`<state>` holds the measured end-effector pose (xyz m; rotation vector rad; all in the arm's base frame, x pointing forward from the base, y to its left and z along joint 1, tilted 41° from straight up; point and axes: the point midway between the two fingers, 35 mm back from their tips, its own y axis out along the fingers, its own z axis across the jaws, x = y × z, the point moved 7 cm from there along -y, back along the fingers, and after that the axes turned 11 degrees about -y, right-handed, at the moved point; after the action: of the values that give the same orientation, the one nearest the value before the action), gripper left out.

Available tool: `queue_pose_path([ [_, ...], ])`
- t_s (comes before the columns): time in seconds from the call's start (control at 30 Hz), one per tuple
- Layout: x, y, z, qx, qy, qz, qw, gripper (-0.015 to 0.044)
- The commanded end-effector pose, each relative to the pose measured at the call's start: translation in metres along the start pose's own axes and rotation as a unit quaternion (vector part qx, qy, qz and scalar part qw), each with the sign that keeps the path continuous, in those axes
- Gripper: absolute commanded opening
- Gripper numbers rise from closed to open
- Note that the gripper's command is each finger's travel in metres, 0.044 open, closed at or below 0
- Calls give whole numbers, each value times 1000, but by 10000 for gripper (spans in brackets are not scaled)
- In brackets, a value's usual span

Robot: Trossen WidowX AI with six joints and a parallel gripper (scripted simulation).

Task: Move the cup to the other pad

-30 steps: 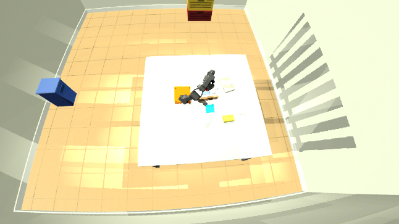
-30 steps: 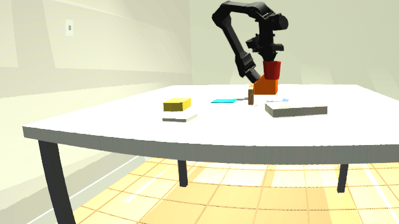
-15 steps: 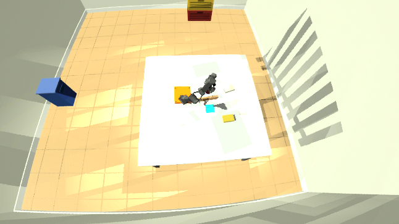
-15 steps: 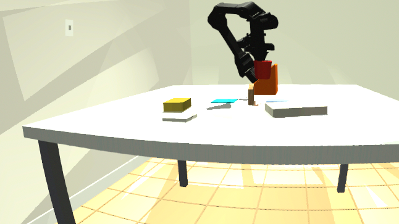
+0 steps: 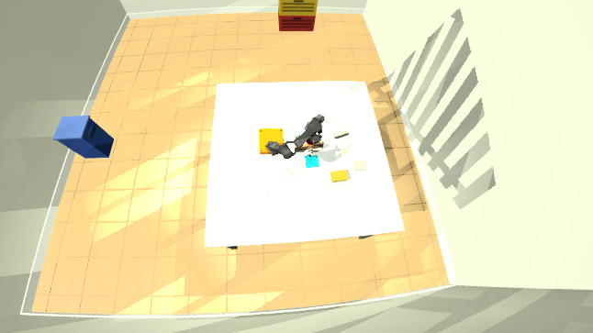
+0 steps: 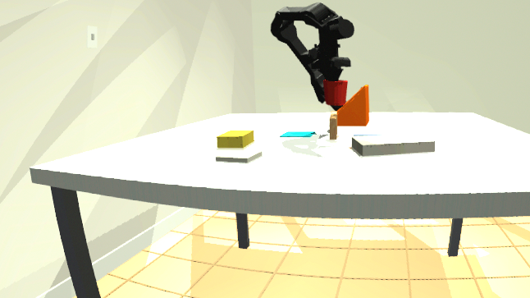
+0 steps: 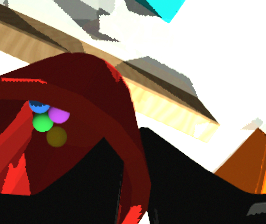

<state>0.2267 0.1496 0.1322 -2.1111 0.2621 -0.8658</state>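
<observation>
My gripper [image 6: 335, 82] [image 5: 314, 139] [image 7: 131, 135] is shut on the wall of the red cup [image 6: 335, 92] [image 7: 84, 80] and holds it upright, well above the table. Several coloured marbles [image 7: 49, 120] lie in the cup's bottom. In the wrist view a wooden bar [image 7: 154, 102] [image 6: 333, 126] lies below the cup. The cyan pad [image 6: 296, 134] [image 5: 312, 161] [image 7: 166, 7] lies flat beyond the bar. A pale blue pad [image 6: 366, 135] shows as a thin strip behind the white slab.
An orange wedge [image 6: 356, 107] [image 5: 271, 140] [image 7: 256, 160] stands close beside the cup. A long white slab [image 6: 393, 145], a yellow block [image 6: 235, 139] [image 5: 340, 175] and a small white slab [image 6: 239, 156] lie on the white table [image 6: 164, 180]. On the floor stand a blue box [image 5: 83, 137] and stacked crates [image 5: 297, 8].
</observation>
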Motion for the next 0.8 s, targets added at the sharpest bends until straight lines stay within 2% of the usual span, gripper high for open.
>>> queue_pose_path([
  [0.0, 9, 0, -7, -2, -2, -1, 1000, 0],
  [0.77, 60, 0, -45, -3, -2, -2, 1000, 0],
])
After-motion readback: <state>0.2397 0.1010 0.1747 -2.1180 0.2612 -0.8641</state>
